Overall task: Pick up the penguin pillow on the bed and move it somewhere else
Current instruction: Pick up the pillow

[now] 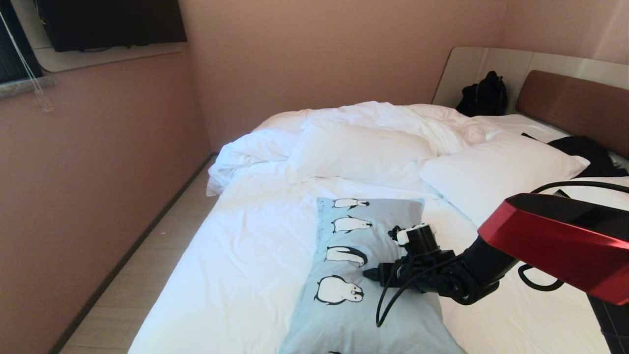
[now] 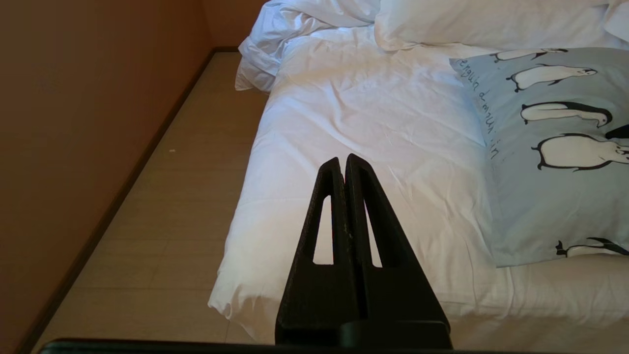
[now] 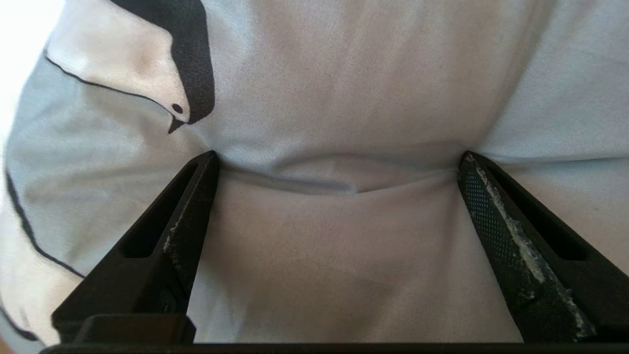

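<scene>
Right gripper [image 3: 336,162] spread wide, both tips dimpling the penguin pillow [image 1: 363,275], which lies lengthwise on the bed [image 1: 236,255]. Soft, light, loose-covered; pinch a fold of fabric and stuffing mid-body. Left gripper [image 2: 344,167] closed, parked off the bed's edge.

one penguin pillow [image 1: 358,275], two white pillows [image 1: 361,152], one bed [image 1: 236,255], one backpack [image 1: 484,96]

The left gripper [image 2: 345,162] is seen with its two black fingers pressed together, held above the edge of the bed [image 2: 354,113], nothing between them. The penguin pillow [image 2: 555,162] is laid flat on the white sheet, well apart from the gripper. A rumpled duvet [image 2: 275,44] and a white pillow [image 2: 486,22] are seen beyond, with pale floor [image 2: 162,211] alongside a brown wall [image 2: 73,123].
</scene>
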